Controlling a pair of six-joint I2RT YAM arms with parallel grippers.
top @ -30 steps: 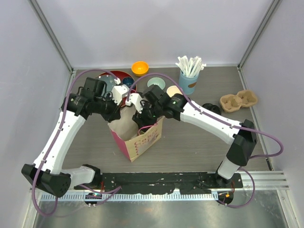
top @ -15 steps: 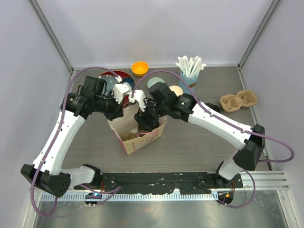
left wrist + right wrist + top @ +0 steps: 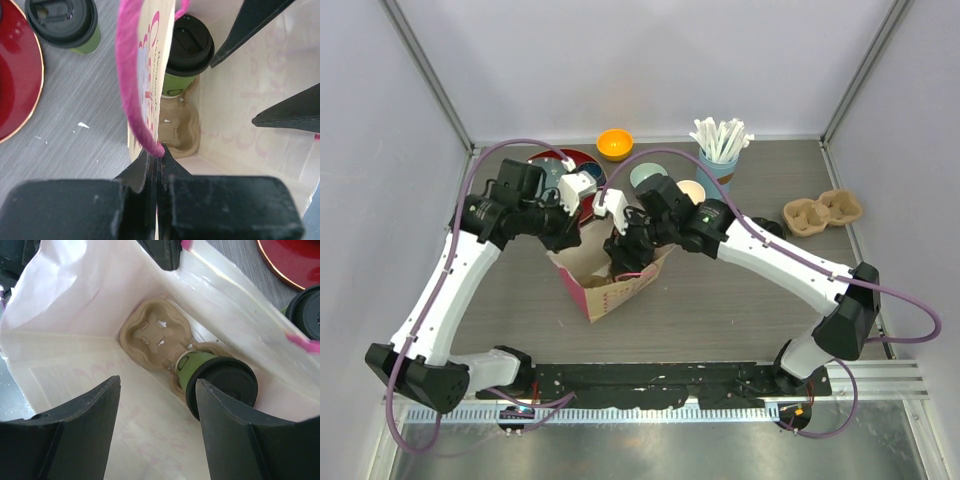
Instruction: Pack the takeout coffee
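Note:
A paper bag (image 3: 616, 285) with pink print stands open in the middle of the table. My left gripper (image 3: 159, 156) is shut on the bag's rim by the pink handle (image 3: 131, 85). Inside, one takeout coffee (image 3: 220, 385) with green sides and a black lid sits in one socket of a cardboard carrier (image 3: 152, 332). My right gripper (image 3: 157, 387) hangs open inside the bag, its right finger (image 3: 235, 430) close beside that cup's lid, with nothing between the fingers. A second takeout coffee (image 3: 64, 22) stands on the table outside the bag, beside the red plate (image 3: 15, 85).
An orange bowl (image 3: 614, 142), a pale bowl (image 3: 646, 175) and a cream cup (image 3: 691, 190) sit behind the bag. A light-blue cup of white sticks (image 3: 718, 165) stands at the back right, with another cardboard carrier (image 3: 822, 212) to its right. Grey walls close in three sides.
The right arm has risen a little and its gripper is still inside the bag. The bag now stands lower and wider open. The left gripper has kept its hold.

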